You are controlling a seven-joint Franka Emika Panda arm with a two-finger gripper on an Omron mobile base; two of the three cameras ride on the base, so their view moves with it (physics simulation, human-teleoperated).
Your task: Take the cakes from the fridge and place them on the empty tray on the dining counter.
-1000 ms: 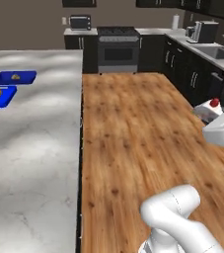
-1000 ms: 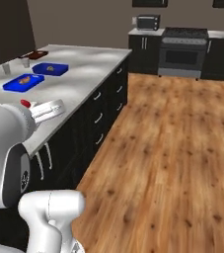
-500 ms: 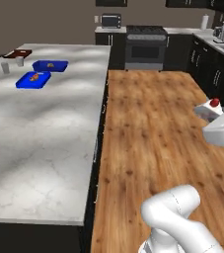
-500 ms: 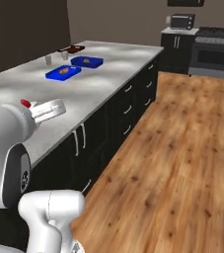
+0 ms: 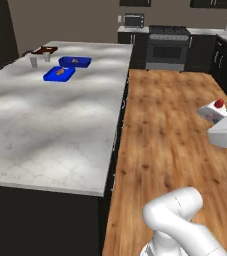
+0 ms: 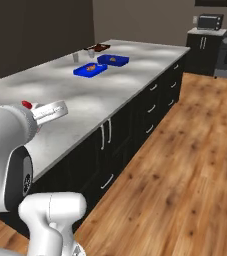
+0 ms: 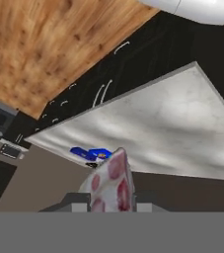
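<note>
Cake [image 7: 111, 184] pinched in jaws — its base cut off.

Whitish cake [image 7: 111, 184] with dark red spots pinched between two dark fingertips [image 7: 78, 201], marbled counter [image 7: 158, 133] beyond, blue trays [image 7: 91, 153] far off, wood floor [image 7: 39, 44]
</note>
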